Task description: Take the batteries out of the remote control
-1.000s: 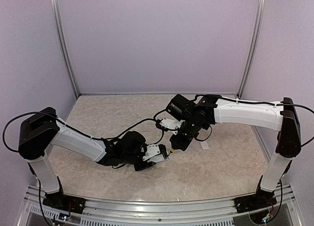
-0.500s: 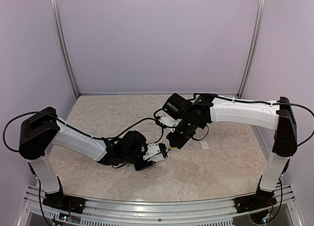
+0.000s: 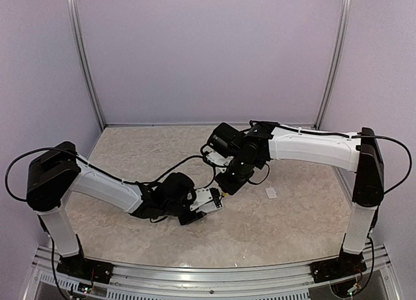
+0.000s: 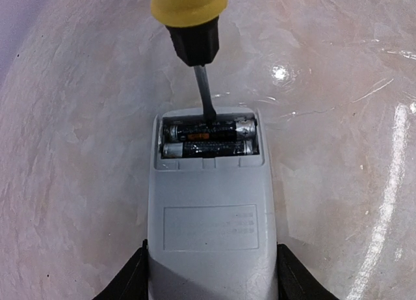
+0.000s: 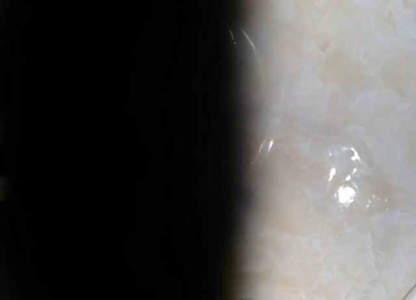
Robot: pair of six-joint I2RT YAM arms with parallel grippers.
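My left gripper (image 4: 211, 288) is shut on the white remote control (image 4: 211, 222), jaws on its two long sides. Its battery bay is open and two dark batteries (image 4: 208, 138) lie side by side in it. A yellow-handled screwdriver (image 4: 190, 27) comes down from above, its flat tip against the far battery. In the top view the remote (image 3: 207, 200) sits at table centre, and my right gripper (image 3: 229, 185) holds the screwdriver (image 3: 222, 193) over it. The right wrist view is mostly black, so its fingers do not show there.
A small white square cover piece (image 3: 271, 193) lies on the marbled table (image 3: 286, 222) to the right of the right gripper. Purple walls and metal posts surround the table. The two arms meet close together at the middle.
My right arm has shifted left and slightly back, carrying the screwdriver tip toward the remote's open bay. My left gripper with the remote has barely moved.
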